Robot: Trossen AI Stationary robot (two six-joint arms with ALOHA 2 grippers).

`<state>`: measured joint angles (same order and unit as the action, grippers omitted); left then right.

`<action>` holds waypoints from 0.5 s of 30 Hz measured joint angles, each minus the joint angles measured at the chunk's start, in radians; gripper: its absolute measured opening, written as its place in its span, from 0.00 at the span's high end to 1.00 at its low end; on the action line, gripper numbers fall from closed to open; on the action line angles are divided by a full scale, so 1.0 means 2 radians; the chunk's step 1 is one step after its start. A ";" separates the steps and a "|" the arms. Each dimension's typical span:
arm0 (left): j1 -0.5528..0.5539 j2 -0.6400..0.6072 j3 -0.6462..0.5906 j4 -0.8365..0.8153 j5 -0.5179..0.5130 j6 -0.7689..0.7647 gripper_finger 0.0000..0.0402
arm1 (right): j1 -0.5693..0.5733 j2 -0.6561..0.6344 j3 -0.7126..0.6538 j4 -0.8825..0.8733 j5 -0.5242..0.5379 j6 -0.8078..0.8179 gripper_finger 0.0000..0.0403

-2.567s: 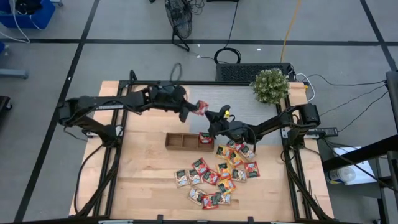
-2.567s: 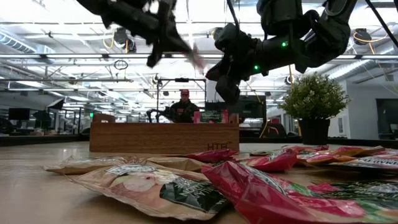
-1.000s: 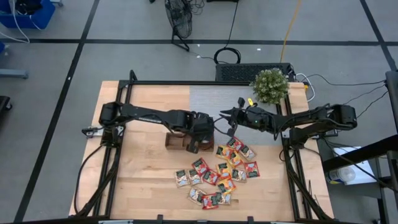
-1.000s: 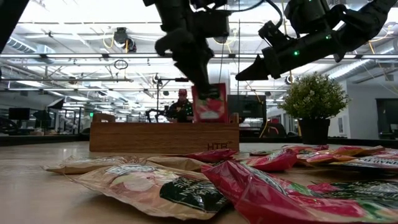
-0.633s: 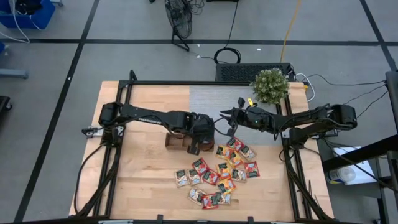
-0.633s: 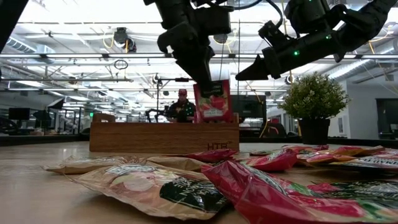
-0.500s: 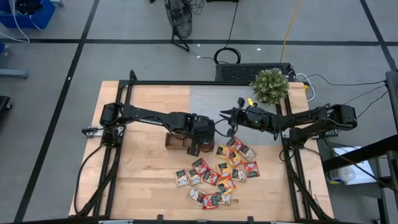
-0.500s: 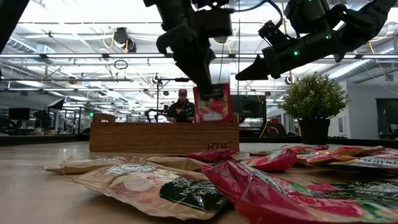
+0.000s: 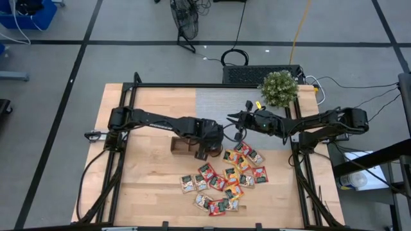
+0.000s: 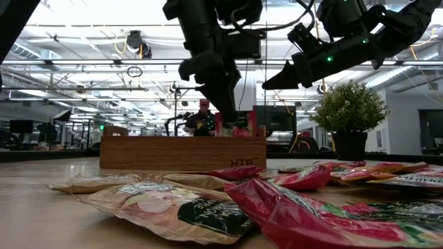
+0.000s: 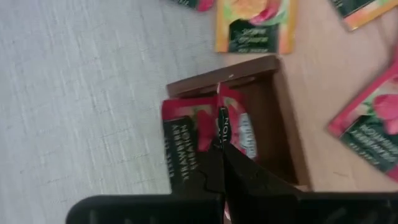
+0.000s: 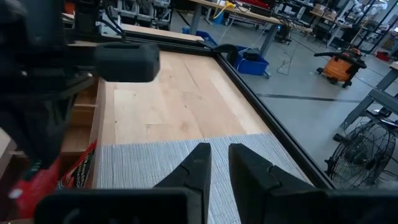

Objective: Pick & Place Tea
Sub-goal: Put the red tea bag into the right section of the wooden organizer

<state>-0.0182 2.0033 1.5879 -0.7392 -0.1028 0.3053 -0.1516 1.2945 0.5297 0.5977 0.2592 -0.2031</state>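
My left gripper (image 9: 209, 149) is shut on a red tea sachet (image 10: 232, 129) and reaches down into the right end compartment of the brown wooden tray (image 9: 183, 146). Only the sachet's top shows above the tray wall (image 10: 173, 152) in the low view. Another red sachet (image 11: 180, 146) sits in that compartment. Several red, orange and green-and-white sachets (image 9: 225, 183) lie flat on the table nearer the front. My right gripper (image 9: 230, 119) hovers over the grey mat (image 9: 215, 102) behind the tray, with a narrow gap between its fingers (image 12: 199, 165) and nothing in it. My left gripper pinches the red sachet's upper edge (image 11: 219, 127) between its two fingers, coming steeply from above. The sachet stands on edge below the fingers, its lower part inside the tray's right end compartment. Whether it rests on the tray's floor does not show.
A potted plant (image 9: 279, 88) stands at the table's far right corner. The tray's other two compartments (image 9: 187, 145) lie left of my left gripper. Bare wood (image 9: 148, 179) stretches across the table's left half.
My left gripper has sunk toward the tray. The red sachet, which hung mostly above the tray's rim a second ago, now sits down in the right end compartment with only its top showing. It has stayed upright.
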 joint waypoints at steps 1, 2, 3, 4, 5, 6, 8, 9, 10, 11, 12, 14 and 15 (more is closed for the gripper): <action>0.001 0.000 0.000 -0.001 -0.002 0.000 0.99 | 0.000 0.000 0.000 0.000 0.000 0.000 0.89; 0.003 0.000 0.000 -0.002 -0.002 0.000 0.99 | 0.000 0.000 0.000 0.000 0.000 0.000 0.89; 0.004 0.000 0.000 -0.002 -0.002 0.000 0.99 | 0.000 0.000 0.000 0.000 0.000 0.000 0.89; 0.006 0.000 0.000 -0.003 -0.001 0.000 0.99 | 0.000 0.000 0.000 0.000 0.000 0.000 0.89; 0.007 0.000 0.000 -0.005 -0.001 -0.002 0.99 | 0.000 0.000 0.000 -0.001 0.000 0.000 0.89; 0.009 0.000 0.000 -0.004 -0.001 -0.006 1.00 | 0.000 0.000 0.000 -0.002 0.000 0.000 0.89; 0.011 0.000 0.000 -0.003 -0.001 -0.014 0.99 | 0.000 0.000 0.000 -0.002 0.000 0.000 0.89; 0.013 0.000 0.000 -0.003 -0.001 -0.017 0.99 | 0.000 0.000 0.000 -0.002 0.000 0.000 0.89; 0.013 0.000 0.000 -0.003 -0.001 -0.020 0.98 | 0.000 0.000 0.000 -0.002 0.000 0.000 0.89; 0.013 0.000 0.000 -0.003 -0.001 -0.023 0.96 | 0.000 0.000 0.000 -0.002 0.000 0.000 0.89; 0.013 0.000 0.000 -0.003 -0.001 -0.023 0.94 | 0.000 0.000 0.000 -0.002 0.000 0.000 0.89; 0.013 0.000 0.000 -0.002 -0.001 -0.023 0.91 | 0.000 0.000 0.000 -0.002 0.000 0.000 0.89; 0.012 0.000 0.000 -0.001 -0.001 -0.023 0.90 | 0.000 0.000 0.000 -0.002 0.000 0.000 0.89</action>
<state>0.0063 2.0033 1.5879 -0.7422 -0.1043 0.2588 -0.1516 1.2945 0.5297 0.5941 0.2592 -0.2028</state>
